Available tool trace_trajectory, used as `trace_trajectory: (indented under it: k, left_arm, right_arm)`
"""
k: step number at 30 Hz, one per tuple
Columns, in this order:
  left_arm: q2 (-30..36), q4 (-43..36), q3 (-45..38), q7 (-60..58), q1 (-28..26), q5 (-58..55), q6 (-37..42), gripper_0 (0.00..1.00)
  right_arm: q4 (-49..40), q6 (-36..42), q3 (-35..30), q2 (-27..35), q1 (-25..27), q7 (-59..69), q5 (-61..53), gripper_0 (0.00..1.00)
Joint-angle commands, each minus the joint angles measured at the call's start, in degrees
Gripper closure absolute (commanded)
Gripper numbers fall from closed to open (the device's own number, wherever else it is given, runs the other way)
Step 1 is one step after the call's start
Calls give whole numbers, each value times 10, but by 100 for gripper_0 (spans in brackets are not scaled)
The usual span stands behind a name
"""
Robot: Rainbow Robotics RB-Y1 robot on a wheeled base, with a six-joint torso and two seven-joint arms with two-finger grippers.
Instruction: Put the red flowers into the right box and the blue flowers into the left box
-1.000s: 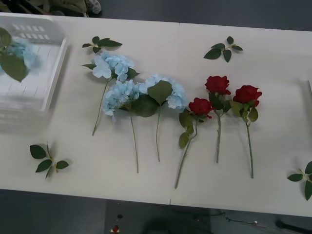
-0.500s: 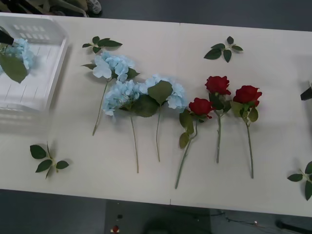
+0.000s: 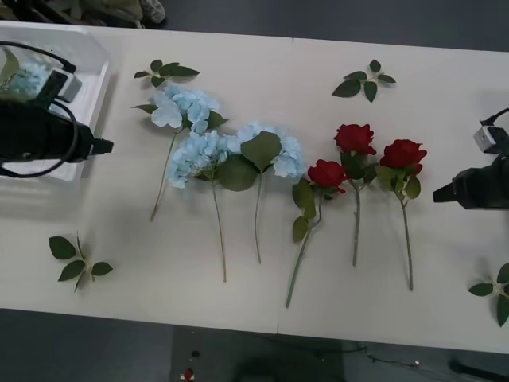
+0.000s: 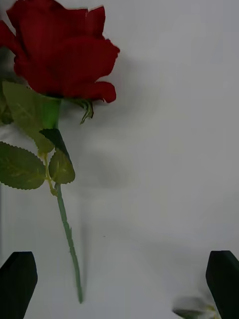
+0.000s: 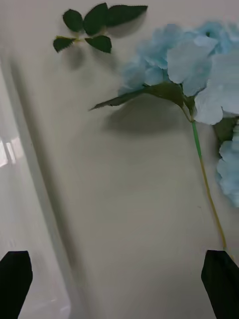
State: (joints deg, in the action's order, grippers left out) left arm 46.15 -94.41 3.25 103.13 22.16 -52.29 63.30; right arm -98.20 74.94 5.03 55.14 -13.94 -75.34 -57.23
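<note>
Front view shows three red flowers [image 3: 355, 138] lying in a row on the right half of the bench [image 3: 262, 87], blooms pointing away from the robot and stems pointing toward it. They look very light, with soft cloth petals that would squash if pinched, so I think the thin green stem below the leaves is the best place to take hold, though it is skinny and lies flat on the bench, so it could slip away. Three blue flowers [image 3: 184, 107] lie just to their left, fluffy heads bunched close and touching each other, long stems spread apart. These are light and soft too, and the stem seems the safest spot to grab. The right gripper [image 3: 440, 193] hangs just beside the rose nearest the right edge, and in the right wrist view its two black fingers [image 4: 18, 283] stand wide apart with nothing between them, that rose's stem [image 4: 68, 238] lying just ahead. The left gripper [image 3: 106, 146] sits over the edge of the left box [image 3: 94, 56], pointing toward the blue flowers; its fingers [image 5: 15, 275] are spread open and empty as well. The left box is a white tray at the far left corner, and one blue flower [image 3: 28, 78] already rests inside it. Loose green leaf sprigs [image 3: 165, 71] lie scattered around the bench.
</note>
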Motion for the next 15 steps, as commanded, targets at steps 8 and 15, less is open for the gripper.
trace_trajectory:
  k: [8, 15]
  left_arm:
    - [-89, 5, 21, 3, 19, 104, -5, 0]
    - [-83, 73, 101, 5, 54, 106, -34, 0]
  right_arm:
    - [52, -39, 4, -100, -42, 12, 30, 0]
    - [100, -88, 79, -104, -85, 18, 41, 0]
